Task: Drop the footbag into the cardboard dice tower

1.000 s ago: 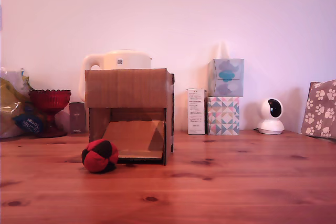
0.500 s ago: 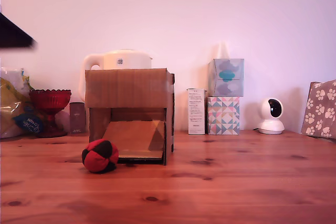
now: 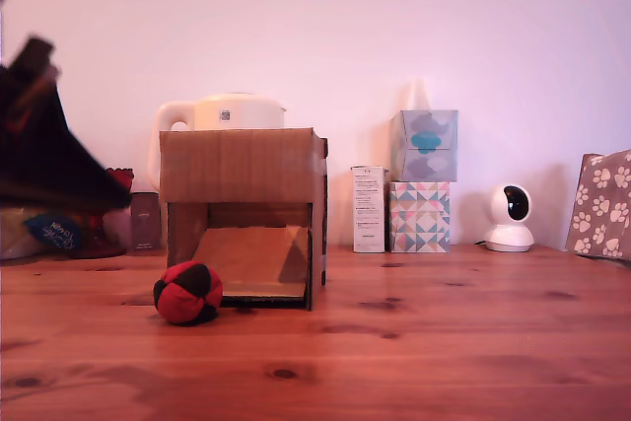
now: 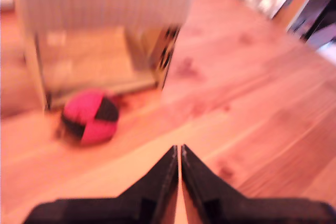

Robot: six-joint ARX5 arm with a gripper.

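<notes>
The red and black footbag [image 3: 187, 293] rests on the wooden table [image 3: 414, 342] just in front of the cardboard dice tower [image 3: 243, 214], at the left corner of its lower opening in the exterior view. The sloping ramp shows inside that opening. A dark blurred arm [image 3: 44, 145] enters from the exterior view's left edge, above and left of the ball. In the blurred wrist view, my gripper [image 4: 179, 153] has its two black fingers pressed together with nothing between them, short of the footbag [image 4: 90, 116] and the tower [image 4: 102, 30].
Behind the tower stand a white kettle [image 3: 222, 112], a red goblet [image 3: 113, 184] partly hidden by the arm, a small white box [image 3: 369, 209], two stacked tissue boxes [image 3: 422, 182], a white camera [image 3: 509, 218] and a paw-print bag [image 3: 601, 204].
The arm has swung into the exterior view from the left and come lower, now covering the goblet and bags. Footbag and tower have not moved.
</notes>
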